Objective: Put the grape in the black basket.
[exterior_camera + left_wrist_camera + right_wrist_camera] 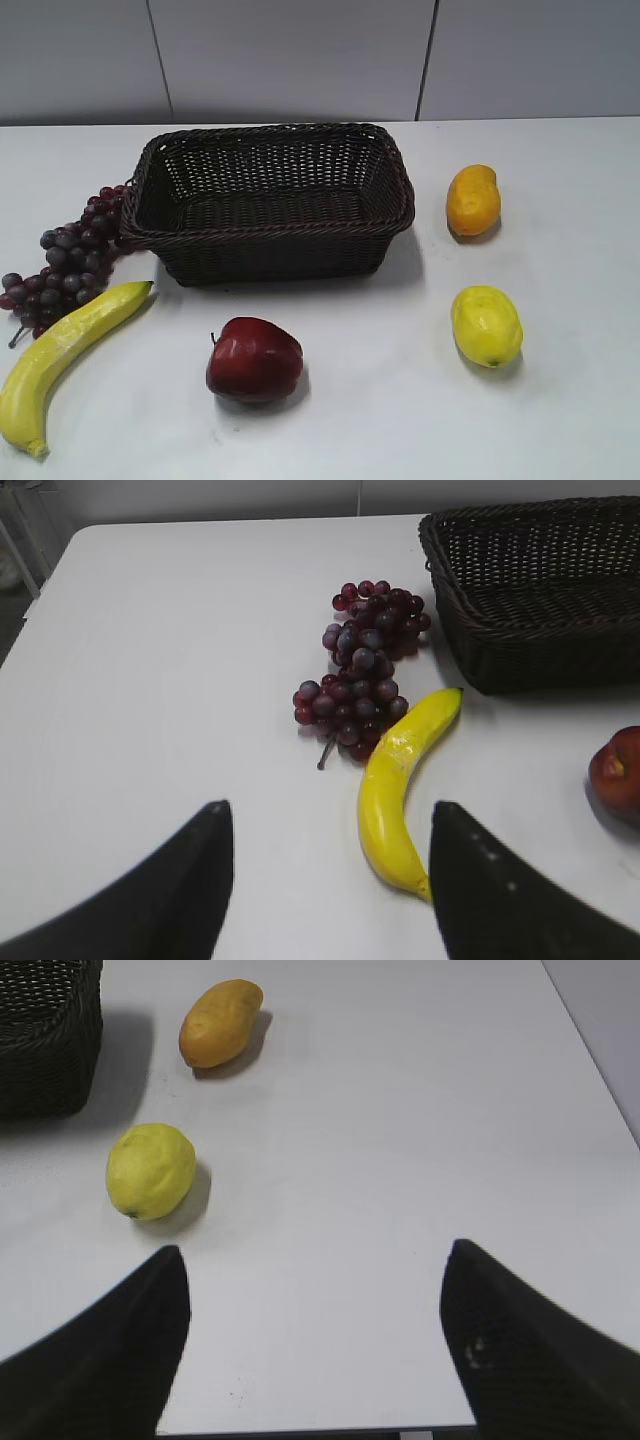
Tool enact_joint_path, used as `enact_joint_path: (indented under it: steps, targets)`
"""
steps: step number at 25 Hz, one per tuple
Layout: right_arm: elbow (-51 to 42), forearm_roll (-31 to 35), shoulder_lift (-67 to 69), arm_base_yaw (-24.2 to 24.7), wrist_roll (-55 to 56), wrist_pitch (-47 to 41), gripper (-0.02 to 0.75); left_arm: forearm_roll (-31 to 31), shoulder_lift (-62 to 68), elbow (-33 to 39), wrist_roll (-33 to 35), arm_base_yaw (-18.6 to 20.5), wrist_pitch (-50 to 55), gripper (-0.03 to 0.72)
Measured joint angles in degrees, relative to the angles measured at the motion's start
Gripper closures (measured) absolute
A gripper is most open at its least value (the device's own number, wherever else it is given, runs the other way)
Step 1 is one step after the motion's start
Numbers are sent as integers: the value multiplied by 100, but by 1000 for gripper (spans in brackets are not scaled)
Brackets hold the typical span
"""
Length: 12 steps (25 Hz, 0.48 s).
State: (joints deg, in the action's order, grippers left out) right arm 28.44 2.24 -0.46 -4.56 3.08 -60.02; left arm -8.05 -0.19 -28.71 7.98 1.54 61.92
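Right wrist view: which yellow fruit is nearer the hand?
The lemon, round and pale yellow, lying left of the open right hand; the orange-yellow mango lies farther off.

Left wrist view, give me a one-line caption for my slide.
Open left gripper above the table, with the grape bunch touching the banana beside the black basket.

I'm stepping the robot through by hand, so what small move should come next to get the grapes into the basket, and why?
Probably move the left gripper forward and down over the grape. Its jaws are open and empty, and the bunch lies ahead of it, left of the black basket, touching the banana, so aim for the far half.
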Motion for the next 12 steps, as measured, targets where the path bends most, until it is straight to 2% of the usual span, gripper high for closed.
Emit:
enact_joint_path:
  steps: [5, 12]
  targets:
    - [0, 0, 0, 0, 0, 0, 145, -188, 720, -149, 0, 0, -501, 104]
    - [0, 0, 0, 0, 0, 0, 145, -682, 2873, -243, 0, 0, -1897, 104]
